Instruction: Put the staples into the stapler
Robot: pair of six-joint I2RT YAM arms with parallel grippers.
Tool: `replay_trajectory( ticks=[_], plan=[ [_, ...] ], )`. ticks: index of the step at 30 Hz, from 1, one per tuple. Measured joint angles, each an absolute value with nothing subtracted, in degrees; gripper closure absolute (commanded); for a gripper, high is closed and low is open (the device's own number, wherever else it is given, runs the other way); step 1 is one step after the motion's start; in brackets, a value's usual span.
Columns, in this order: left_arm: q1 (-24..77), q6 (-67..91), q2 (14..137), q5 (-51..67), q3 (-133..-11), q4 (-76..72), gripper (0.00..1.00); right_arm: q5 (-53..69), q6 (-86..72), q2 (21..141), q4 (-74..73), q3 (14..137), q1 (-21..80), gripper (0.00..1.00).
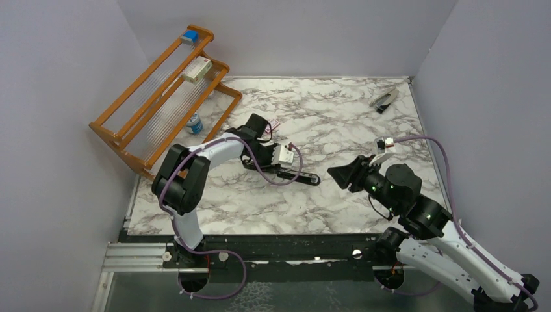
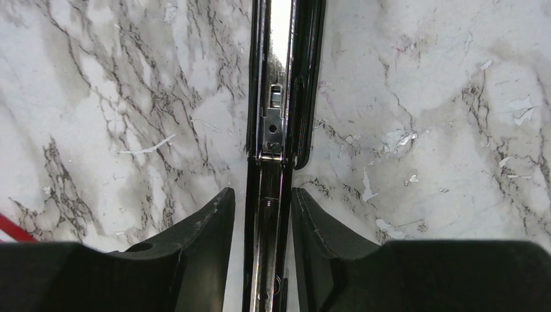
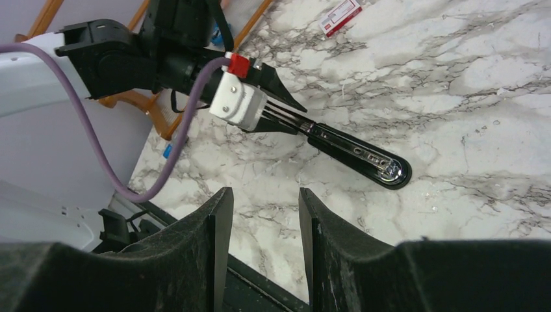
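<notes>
The black stapler (image 1: 305,178) lies opened flat on the marble, its silver inner rail (image 2: 271,123) facing up. My left gripper (image 1: 289,170) stands over its rear half, jaws open. The fingers (image 2: 208,221) flank the stapler (image 2: 266,214) with a thin strip of marble showing on each side. The right wrist view shows the stapler (image 3: 357,153) stretching out from under the left gripper (image 3: 295,116). My right gripper (image 3: 265,195) hovers open and empty to the stapler's right, over the middle of the table. A small red-and-white packet (image 3: 341,14) lies behind the left arm. No loose staples show.
A wooden rack (image 1: 162,97) stands at the back left, holding a white-and-red box (image 1: 197,68), a blue item (image 1: 189,36) and a small bottle (image 1: 193,123). A grey stapler-like tool (image 1: 383,99) lies at the back right. Walls close in on three sides.
</notes>
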State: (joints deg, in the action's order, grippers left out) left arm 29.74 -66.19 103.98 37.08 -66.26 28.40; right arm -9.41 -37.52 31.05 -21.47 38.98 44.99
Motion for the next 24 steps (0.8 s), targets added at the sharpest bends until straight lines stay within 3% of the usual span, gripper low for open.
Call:
replay_trajectory(
  ticks=[5,9,13,24],
  plan=[
    [28.0,-61.1,98.8,39.2,-65.7,25.1,0.51,-11.7,-37.5,30.8,-22.6,39.0,45.0,0.54],
    [25.6,-52.0,88.5,39.2,-61.4,14.4,0.39,-14.6,-37.5,30.8,-22.9,39.2,45.0,0.54],
    [23.9,-39.7,77.8,36.6,-55.6,2.5,0.35,-18.6,-37.3,32.4,-23.0,40.8,45.0,0.54],
    [24.0,-12.2,64.5,21.6,-45.6,-3.1,0.28,-28.6,-28.5,56.0,-25.7,57.8,44.3,0.54]
  ],
)
